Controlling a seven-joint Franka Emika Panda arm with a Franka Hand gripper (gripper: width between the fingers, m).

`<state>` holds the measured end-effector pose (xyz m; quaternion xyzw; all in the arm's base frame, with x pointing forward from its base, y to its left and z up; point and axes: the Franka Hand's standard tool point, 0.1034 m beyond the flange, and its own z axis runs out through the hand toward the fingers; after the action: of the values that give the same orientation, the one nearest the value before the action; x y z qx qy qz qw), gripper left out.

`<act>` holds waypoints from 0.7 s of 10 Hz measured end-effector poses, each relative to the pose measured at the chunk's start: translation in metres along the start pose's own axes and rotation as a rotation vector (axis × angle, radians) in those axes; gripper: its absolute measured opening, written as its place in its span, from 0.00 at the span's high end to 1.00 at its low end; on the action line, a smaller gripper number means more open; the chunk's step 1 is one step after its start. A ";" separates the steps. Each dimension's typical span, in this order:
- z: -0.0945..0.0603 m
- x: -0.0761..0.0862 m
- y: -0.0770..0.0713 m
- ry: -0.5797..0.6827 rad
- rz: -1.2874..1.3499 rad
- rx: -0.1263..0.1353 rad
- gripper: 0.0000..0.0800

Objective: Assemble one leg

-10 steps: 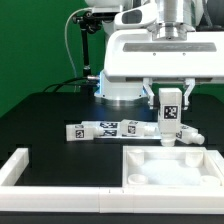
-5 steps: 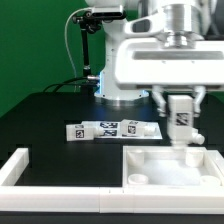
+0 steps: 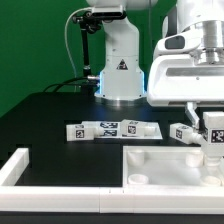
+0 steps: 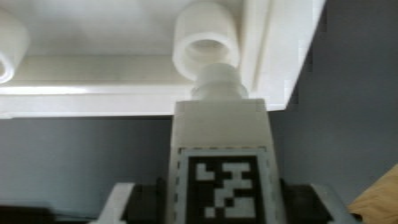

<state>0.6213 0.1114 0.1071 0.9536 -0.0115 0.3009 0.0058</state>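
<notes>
Gripper (image 3: 213, 127): my jaws clamped on leg (image 3: 213, 141). Leg upright, tag facing out, peg end at corner socket (image 4: 210, 47) of tray (image 3: 150, 149), exterior view's right. Contact unclear.

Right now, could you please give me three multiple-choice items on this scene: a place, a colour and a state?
1. Where is the leg that the gripper holds? A above the tray, at the exterior view's right; B lying flat beside it; C standing in its middle.
2. What colour is the table top? A white; B green; C black.
3. How is the gripper? A open, empty; B shut on the leg; C shut on the tray.
Answers: 1 A, its tip points at the tray's corner socket; 2 C, the bare surface is black; 3 B, it clamps the upright leg.
</notes>
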 end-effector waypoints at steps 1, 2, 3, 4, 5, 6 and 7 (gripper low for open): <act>0.001 -0.001 0.000 -0.001 -0.001 0.000 0.64; 0.001 -0.001 0.001 -0.002 -0.001 -0.002 0.64; 0.005 -0.003 0.004 -0.005 -0.010 -0.008 0.64; 0.009 -0.007 0.002 -0.011 -0.012 -0.009 0.64; 0.011 -0.012 -0.004 -0.017 -0.017 -0.007 0.64; 0.012 -0.015 -0.007 -0.021 -0.019 -0.006 0.64; 0.013 -0.016 -0.006 -0.023 -0.020 -0.008 0.64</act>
<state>0.6157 0.1172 0.0868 0.9570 -0.0033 0.2897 0.0125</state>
